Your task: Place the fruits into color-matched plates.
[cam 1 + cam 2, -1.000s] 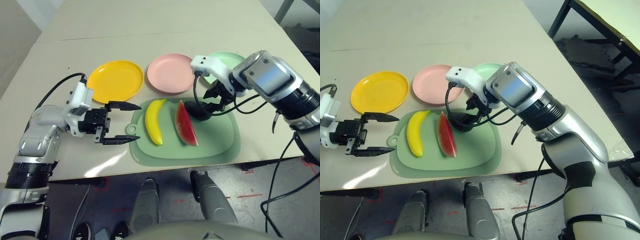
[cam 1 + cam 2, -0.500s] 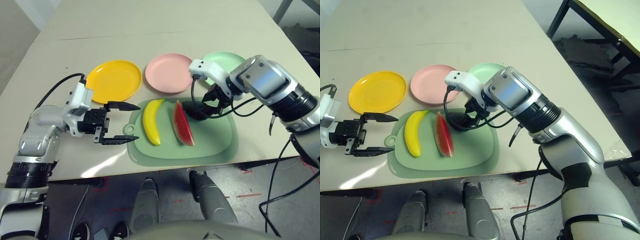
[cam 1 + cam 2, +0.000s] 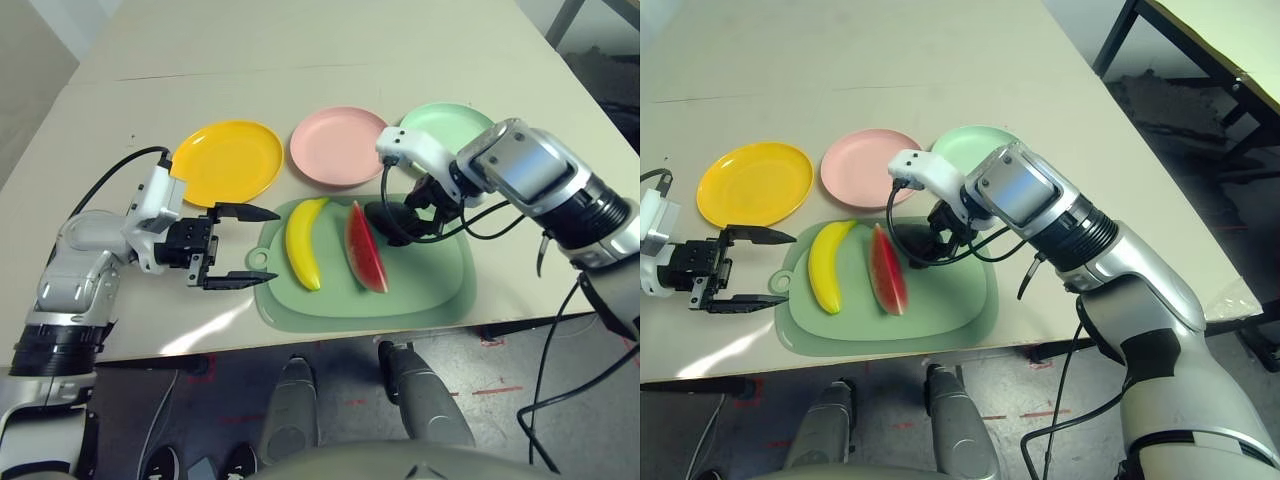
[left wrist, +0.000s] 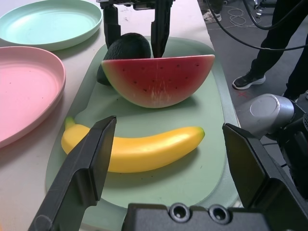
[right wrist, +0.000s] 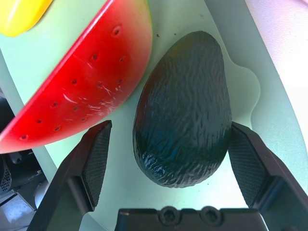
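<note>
The right gripper (image 5: 166, 159) points steeply down over the right part of the cutting mat (image 3: 430, 285), its two black fingers (image 5: 94, 161) spread wide with the dark green avocado (image 5: 185, 110) lying between them; a gap shows only on the left side of the fruit in the right wrist view, so the pads do not seem to press it, though contact at the tips is hard to judge. The avocado (image 3: 385, 218) rests on the mat, just right of the watermelon wedge (image 3: 365, 247), which lies red side up with its green rind down, the two fruits close or perhaps touching. Left of the wedge, also on the mat, lies the yellow banana (image 3: 303, 243), set lengthwise from near to far and apart from the wedge. The left gripper (image 3: 228, 247) hovers at the left edge of the mat beside its small handle tab, pointing right across the table, its fingers (image 4: 86, 168) spread wide and holding nothing. Beyond the mat, toward the far side of the table (image 3: 300, 50), three plates stand in a row: the yellow-orange plate (image 3: 228, 160) on the left, the pink plate (image 3: 340, 146) in the middle and the mint green plate (image 3: 445, 118) on the right, partly behind the right forearm. All three plates hold no fruit.
</note>
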Available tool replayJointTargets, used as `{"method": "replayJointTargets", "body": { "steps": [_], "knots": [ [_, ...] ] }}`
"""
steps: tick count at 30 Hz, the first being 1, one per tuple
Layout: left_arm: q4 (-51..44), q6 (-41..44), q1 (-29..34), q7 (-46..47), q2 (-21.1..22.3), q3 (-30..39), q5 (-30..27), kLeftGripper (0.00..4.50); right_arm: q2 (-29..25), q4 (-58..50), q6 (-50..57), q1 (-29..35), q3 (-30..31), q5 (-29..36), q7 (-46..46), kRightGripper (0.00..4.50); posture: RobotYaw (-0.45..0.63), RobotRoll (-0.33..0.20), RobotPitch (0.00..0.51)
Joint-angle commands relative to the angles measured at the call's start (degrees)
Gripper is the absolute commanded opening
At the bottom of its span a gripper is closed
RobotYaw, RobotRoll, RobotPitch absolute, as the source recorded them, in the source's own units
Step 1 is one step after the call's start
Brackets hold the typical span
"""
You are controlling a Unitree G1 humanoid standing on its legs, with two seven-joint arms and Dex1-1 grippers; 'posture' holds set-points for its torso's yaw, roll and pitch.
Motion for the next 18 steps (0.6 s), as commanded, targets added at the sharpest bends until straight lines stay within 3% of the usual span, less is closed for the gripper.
{"method": "replayJointTargets", "body": {
  "steps": [1, 9, 12, 15, 18],
  "knots": [
    [0.02, -0.63, 0.86, -0.4, 0.43, 0.32, 0.78, 4.5, 1.02, -0.01, -0.17, 0.63, -0.92, 0.65, -0.74, 4.46, -0.04, 0.0, 0.252],
    [-0.04, -0.76, 0.81, -0.42, 0.38, 0.23, 0.7, 4.5, 1.06, 0.77, -0.88, 0.73, -0.98, 0.55, -1.15, 4.46, -0.04, 0.0, 0.253],
    [0.17, -0.75, 0.26, -0.49, 0.45, 0.35, 0.6, 4.5, 0.51, 0.12, -1.08, 1.12, -0.65, 0.68, -0.76, 4.07, -0.04, 0.0, 0.253],
    [0.12, -0.7, 0.18, -0.5, 0.49, 0.43, 0.52, 4.5, -0.05, -0.8, -0.98, 1.41, -0.36, 0.96, -0.26, 3.02, -0.04, 0.0, 0.253],
    [0.13, -0.72, 0.19, -0.55, 0.51, 0.49, 0.46, 4.5, -0.49, -1.14, -1.29, 1.53, -0.21, 0.87, 0.01, 2.95, -0.05, 0.0, 0.248]
  ]
}}
